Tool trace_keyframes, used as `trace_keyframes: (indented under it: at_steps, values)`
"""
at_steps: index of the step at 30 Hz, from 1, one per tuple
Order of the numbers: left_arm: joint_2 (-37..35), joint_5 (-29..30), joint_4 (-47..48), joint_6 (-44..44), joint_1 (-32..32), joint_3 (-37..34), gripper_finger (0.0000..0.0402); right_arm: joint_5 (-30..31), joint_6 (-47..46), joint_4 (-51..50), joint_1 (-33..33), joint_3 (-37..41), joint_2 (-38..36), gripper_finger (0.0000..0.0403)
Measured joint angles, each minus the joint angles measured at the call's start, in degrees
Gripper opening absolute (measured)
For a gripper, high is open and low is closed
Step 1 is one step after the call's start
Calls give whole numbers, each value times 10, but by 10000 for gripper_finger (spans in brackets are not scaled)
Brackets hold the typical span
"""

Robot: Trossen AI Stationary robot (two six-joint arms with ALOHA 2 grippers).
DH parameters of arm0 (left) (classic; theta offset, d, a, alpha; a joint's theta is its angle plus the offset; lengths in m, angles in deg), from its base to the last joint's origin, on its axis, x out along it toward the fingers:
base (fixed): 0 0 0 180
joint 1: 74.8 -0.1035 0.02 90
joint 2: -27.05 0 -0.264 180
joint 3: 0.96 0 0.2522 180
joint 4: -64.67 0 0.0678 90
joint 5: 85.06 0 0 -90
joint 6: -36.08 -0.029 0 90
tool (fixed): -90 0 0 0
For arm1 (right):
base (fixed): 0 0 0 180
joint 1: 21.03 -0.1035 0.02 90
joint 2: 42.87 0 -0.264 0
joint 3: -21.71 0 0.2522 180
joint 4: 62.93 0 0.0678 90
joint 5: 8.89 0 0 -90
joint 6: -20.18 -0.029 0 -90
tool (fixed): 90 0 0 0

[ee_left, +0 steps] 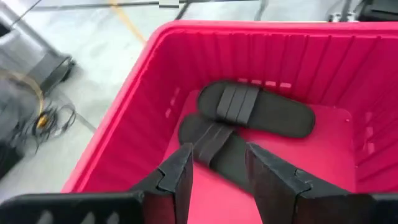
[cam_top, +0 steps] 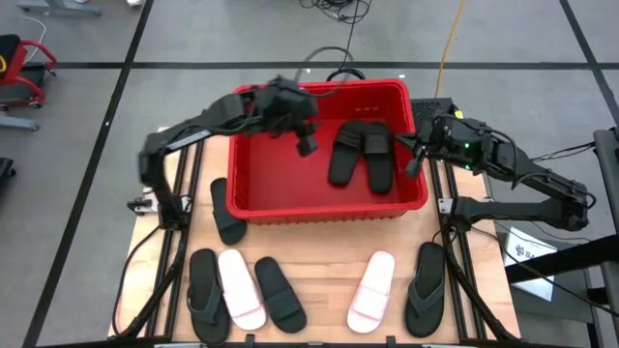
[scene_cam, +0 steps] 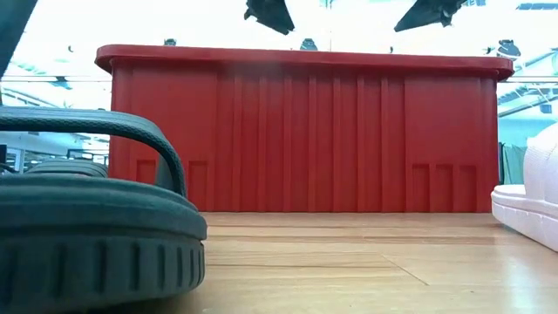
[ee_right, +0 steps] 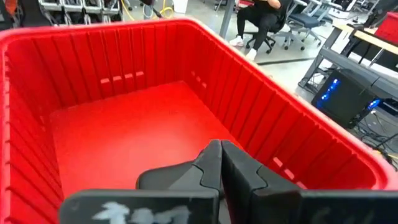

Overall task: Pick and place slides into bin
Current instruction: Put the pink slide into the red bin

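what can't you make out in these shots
- Low view: the inside of the bin and the two black slides in it are hidden by its front wall.
- Low view: both grippers are cut off by the top edge.
- Right wrist view: the black slide in the bin is mostly hidden behind the shut right gripper.
- Left wrist view: the lower slide is partly covered by the open left gripper.

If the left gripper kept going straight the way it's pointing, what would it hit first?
Probably the nearer black slide lying in the red bin; the open left gripper points down at it, though depth is unclear.
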Motion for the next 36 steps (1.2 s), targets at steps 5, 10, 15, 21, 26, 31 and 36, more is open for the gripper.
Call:
trace_keyframes:
  at_steps: [5, 10, 15, 21, 26, 31, 36]
  values:
    - [91, -64, 5, -60, -17, 64, 143, 0, -15, -15, 0, 0, -2, 0]
    - [127, -68, 16, -59, -25, 67, 143, 0, -13, -15, 0, 0, -1, 0]
    - [113, -68, 51, -50, -10, 68, 143, -34, 2, -37, 0, 0, -5, 0]
    - [65, -57, 137, 6, 29, 68, 143, -141, 31, -96, 0, 0, -12, 0]
    - [28, -33, 230, 73, 85, 68, 143, -260, 71, -155, 0, 0, -17, 0]
    - [-6, -22, 302, 193, 151, 68, 143, -313, 105, -200, -12, 0, -23, 0]
    - [-25, -22, 384, 337, 228, 68, 143, -313, 110, -227, -38, 0, -32, 0]
